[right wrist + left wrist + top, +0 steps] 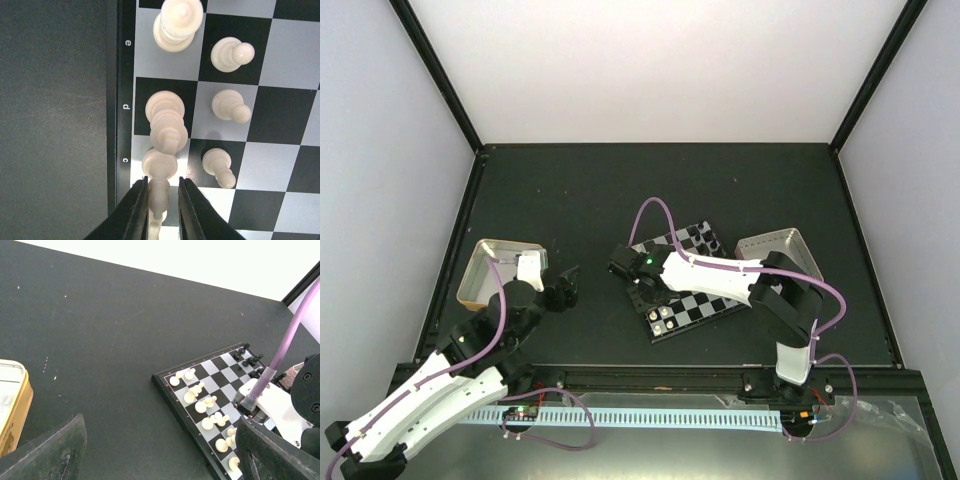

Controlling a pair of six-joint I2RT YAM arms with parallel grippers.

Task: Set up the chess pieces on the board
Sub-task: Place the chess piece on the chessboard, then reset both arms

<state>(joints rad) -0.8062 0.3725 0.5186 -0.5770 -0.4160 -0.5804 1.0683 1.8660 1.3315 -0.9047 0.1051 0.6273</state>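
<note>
The board (692,285) lies near the table's (570,200) front edge, with white chess pieces (200,400) along one edge and black ones (247,357) opposite. The right gripper (163,182) is loose around one white piece (159,197). The left gripper (161,440) is wide open and empty. It looks nearly done.

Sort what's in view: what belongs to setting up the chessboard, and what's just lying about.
Job in hand:
board
white chess pieces
black chess pieces
right gripper, jaws either side of a white piece

Lying about:
tray by the left arm
tray by the right arm
</note>
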